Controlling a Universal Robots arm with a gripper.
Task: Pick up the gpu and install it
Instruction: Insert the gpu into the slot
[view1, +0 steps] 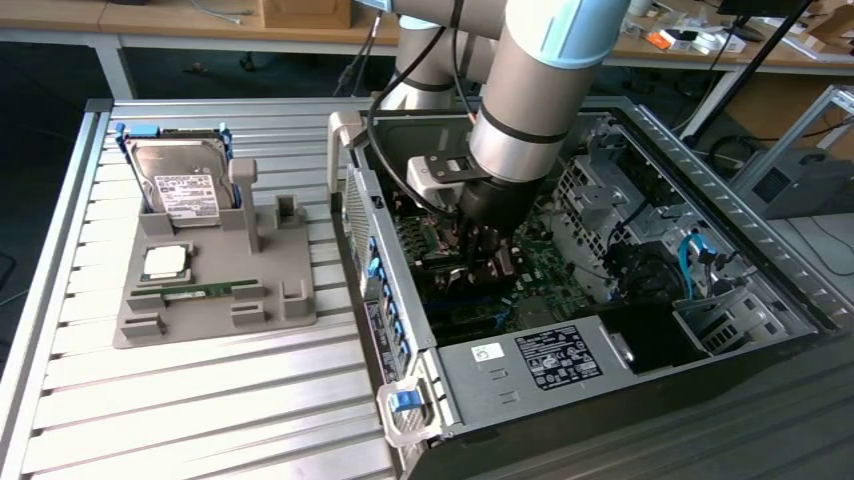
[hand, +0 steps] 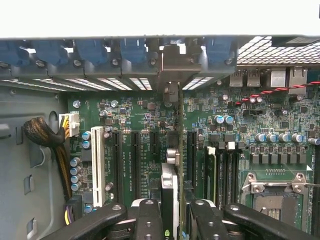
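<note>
The gpu (hand: 171, 150) shows edge-on in the wrist view, a thin card standing upright over the green motherboard (hand: 135, 115). It lies in line with a black expansion slot, and its silver bracket end (hand: 172, 65) reaches the rear slot openings of the case. My gripper (hand: 176, 220) is shut on the gpu, with a black finger (hand: 149, 220) on each side of the card. In the exterior view the gripper (view1: 481, 255) is lowered deep inside the open computer case (view1: 534, 365), just above the motherboard. Whether the card's edge sits in the slot is hidden.
A grey holder tray (view1: 274, 300) at the exterior view's left carries a hard drive (view1: 184, 185), a CPU (view1: 166, 262) and a green RAM stick (view1: 211, 290). Near the card are a white slot (hand: 98, 167), a braided cable bundle (hand: 45, 137) and the CPU socket (hand: 272, 200).
</note>
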